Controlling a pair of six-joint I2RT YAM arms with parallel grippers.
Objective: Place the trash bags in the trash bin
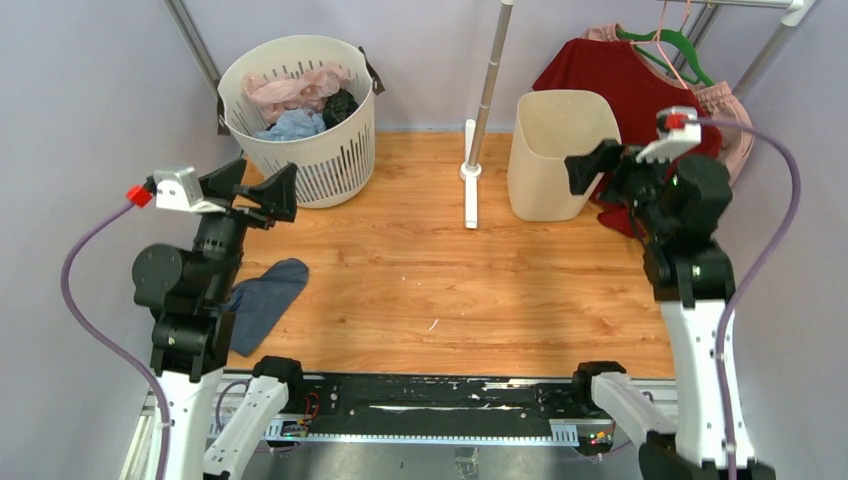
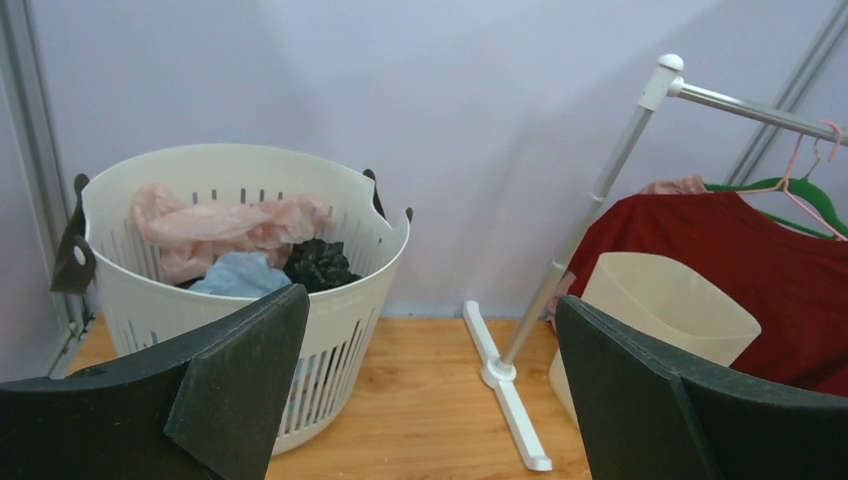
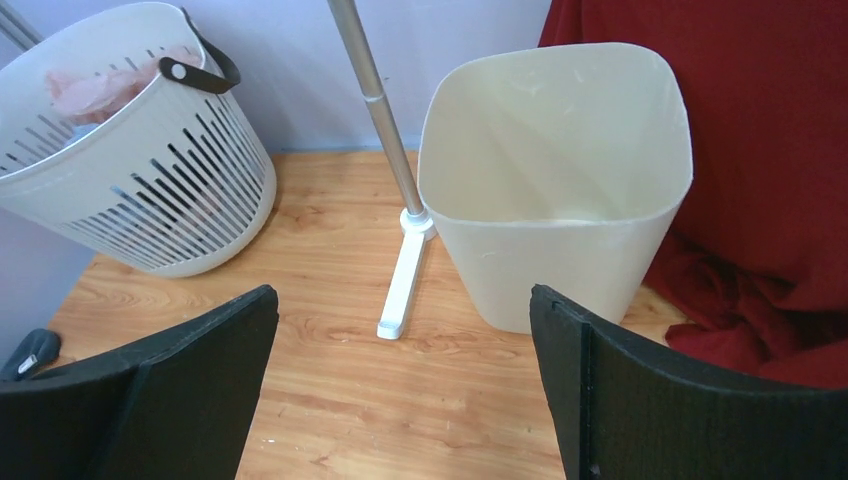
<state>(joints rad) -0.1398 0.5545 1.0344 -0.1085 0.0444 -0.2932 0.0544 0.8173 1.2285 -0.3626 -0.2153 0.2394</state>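
My left gripper (image 2: 430, 300) and right gripper (image 3: 403, 300) gape wide, empty. Pickup not begun: I'd first reach the trash bag (image 1: 295, 90) in the upper-left basket (image 1: 330, 165).

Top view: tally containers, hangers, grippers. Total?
Containers: 2, white slotted basket, trash bin
Hangers: 2, green hanger, pink hanger
Grippers: 2, left gripper, right gripper, both open
Total: 6

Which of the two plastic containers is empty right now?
The plain cream bin beside the red shirt; its inside is bare. The round slotted basket holds a pile of pink, blue and dark things.
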